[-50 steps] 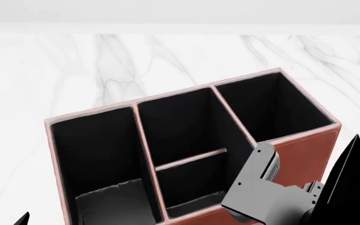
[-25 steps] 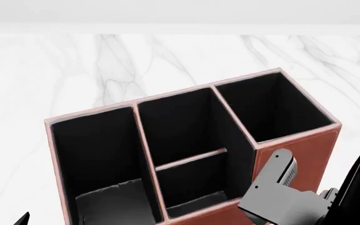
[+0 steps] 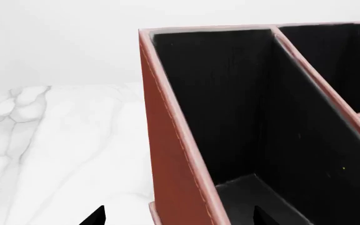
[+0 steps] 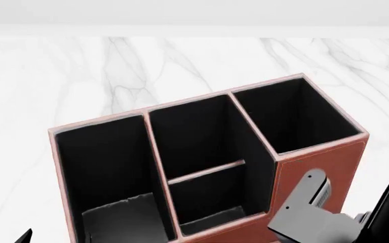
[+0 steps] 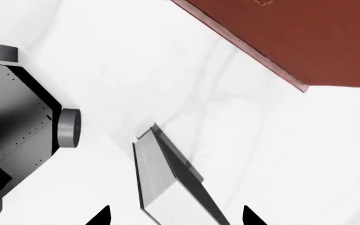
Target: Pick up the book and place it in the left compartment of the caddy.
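Observation:
The reddish-brown caddy (image 4: 323, 162) with pale pink rims fills the middle of the head view. Its left compartment (image 4: 107, 172) is a long black-lined bay with a greyish floor and nothing in it. My left gripper (image 3: 178, 218) is open, its two black tips straddling the caddy's outer left wall (image 3: 167, 154). The book (image 5: 167, 178), with a dark cover and pale page edges, rests on the marble near the caddy's lower edge (image 5: 305, 42). My right gripper (image 5: 175, 216) is open, one tip on each side of the book, neither touching it. The head view does not show the book.
White marble tabletop (image 4: 113, 71) surrounds the caddy. The tall square bay (image 4: 296, 111) and two small divided bays (image 4: 201, 147) lie right of the left compartment. My right arm's grey link (image 4: 303, 215) sits at the caddy's front right corner. A grey robot part (image 5: 17, 126) shows beside the book.
In the head view my right arm has slid down and to the right, off the middle bays to the caddy's front right corner. The caddy has not moved.

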{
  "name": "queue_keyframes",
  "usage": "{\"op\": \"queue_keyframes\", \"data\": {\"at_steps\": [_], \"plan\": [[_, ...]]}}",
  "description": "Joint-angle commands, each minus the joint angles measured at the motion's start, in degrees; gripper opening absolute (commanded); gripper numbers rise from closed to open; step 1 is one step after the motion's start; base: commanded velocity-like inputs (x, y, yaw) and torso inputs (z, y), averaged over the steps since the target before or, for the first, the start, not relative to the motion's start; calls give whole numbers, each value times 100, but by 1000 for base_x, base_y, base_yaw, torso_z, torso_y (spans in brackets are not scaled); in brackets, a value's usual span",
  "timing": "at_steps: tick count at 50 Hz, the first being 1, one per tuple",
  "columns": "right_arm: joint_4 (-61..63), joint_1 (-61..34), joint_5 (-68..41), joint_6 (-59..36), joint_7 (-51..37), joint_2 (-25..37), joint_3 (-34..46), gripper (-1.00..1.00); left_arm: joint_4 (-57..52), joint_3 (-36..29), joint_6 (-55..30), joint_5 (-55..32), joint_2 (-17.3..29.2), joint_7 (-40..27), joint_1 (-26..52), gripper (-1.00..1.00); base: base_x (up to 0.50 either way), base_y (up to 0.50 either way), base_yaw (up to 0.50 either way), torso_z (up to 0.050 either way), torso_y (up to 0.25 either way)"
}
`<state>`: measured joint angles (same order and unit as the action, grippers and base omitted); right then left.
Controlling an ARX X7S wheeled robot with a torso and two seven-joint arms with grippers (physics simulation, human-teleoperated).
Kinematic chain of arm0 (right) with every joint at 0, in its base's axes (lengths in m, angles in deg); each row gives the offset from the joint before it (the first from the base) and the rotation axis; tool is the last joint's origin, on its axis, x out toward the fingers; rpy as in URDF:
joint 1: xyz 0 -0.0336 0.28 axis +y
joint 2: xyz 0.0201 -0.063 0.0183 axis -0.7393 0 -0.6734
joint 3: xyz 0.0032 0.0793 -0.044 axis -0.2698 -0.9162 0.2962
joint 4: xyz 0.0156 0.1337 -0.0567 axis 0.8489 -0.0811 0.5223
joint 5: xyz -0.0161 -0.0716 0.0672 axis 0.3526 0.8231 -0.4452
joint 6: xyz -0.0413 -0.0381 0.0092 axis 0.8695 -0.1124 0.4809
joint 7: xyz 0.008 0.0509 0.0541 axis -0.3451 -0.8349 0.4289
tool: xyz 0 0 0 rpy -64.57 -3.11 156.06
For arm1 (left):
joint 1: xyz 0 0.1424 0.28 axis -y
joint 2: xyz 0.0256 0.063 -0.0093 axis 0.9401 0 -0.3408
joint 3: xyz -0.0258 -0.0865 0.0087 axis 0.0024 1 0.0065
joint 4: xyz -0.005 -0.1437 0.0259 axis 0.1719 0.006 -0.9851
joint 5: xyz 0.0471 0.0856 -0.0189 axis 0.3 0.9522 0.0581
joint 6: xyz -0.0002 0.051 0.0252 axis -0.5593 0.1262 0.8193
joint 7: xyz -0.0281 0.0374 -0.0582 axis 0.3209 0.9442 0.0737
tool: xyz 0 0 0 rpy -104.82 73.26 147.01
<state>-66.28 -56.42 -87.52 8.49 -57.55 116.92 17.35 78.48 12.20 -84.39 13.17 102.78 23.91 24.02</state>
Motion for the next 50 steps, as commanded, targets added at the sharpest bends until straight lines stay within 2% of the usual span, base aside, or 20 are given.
{"op": "queue_keyframes", "data": {"at_steps": [1,44,45,50], "plan": [[-97,163,266,168,308,-173,-12,100,108,105,-12,0,-110,191,-4,100,0,0,0,0,0],[-504,795,575,476,217,-133,390,100,4,66,-73,-199,-32,127,14,100,0,0,0,0,0],[-406,784,658,500,224,-113,423,-100,-5,63,-75,-200,-31,122,9,100,0,0,0,0,0],[-371,801,702,540,259,-107,452,-100,-25,46,-82,-211,-23,114,-4,100,0,0,0,-2,0]]}}
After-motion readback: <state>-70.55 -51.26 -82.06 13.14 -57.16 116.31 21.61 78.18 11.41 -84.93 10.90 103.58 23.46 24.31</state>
